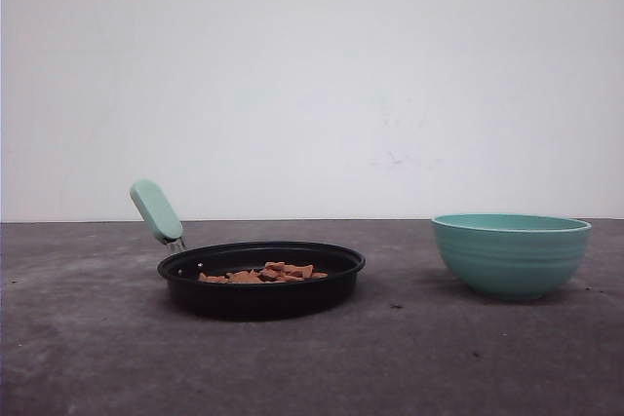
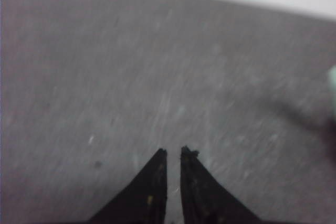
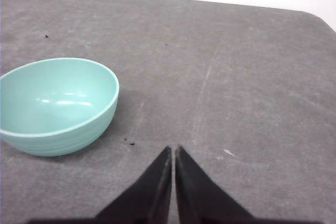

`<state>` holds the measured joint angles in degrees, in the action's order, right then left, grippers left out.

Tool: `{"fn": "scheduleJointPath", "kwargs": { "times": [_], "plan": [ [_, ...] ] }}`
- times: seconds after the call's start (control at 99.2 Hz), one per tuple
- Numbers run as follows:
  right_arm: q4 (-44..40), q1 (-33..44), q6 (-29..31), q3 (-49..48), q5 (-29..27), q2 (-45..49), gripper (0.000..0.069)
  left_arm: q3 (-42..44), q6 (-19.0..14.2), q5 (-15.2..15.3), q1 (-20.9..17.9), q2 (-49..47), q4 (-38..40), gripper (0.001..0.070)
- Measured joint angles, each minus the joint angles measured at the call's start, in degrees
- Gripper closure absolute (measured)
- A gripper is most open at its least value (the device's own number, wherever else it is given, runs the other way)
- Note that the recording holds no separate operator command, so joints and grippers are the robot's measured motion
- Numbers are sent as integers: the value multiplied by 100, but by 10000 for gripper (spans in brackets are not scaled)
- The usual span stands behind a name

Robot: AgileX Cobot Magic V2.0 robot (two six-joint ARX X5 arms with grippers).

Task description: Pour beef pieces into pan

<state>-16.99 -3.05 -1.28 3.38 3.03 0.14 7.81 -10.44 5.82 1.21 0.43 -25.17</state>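
The black pan [image 1: 261,280] sits left of centre on the grey table, its mint-green handle [image 1: 156,210] angled up and to the left. Reddish-brown beef pieces [image 1: 261,273] lie heaped inside it. To the right stands the teal bowl [image 1: 510,254], upright; its inside [image 3: 55,95] shows bare in the right wrist view. My right gripper [image 3: 173,149] is shut over bare table beside that bowl, holding nothing. My left gripper [image 2: 174,151] hovers over bare table with its jaws nearly together and nothing between them.
A few dark crumbs [image 3: 129,142] lie on the grey table [image 1: 439,358] near the bowl. A white wall [image 1: 312,75] rises behind the table's far edge. The table's rounded corner [image 3: 321,18] appears in the right wrist view.
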Motion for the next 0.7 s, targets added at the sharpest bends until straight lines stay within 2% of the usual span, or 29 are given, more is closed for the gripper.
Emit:
{"fn": "scheduleJointPath", "kwargs": {
  "times": [0.272,0.484,0.696],
  "plan": [
    [11,0,0,0,-2,0,681,-72,535,2,-101,-15,-302,687],
    [13,0,0,0,-2,0,681,-133,588,-127,-149,-15,-107,687],
    [13,0,0,0,-2,0,681,-151,621,-131,-149,-15,-31,687]
  ]
}}
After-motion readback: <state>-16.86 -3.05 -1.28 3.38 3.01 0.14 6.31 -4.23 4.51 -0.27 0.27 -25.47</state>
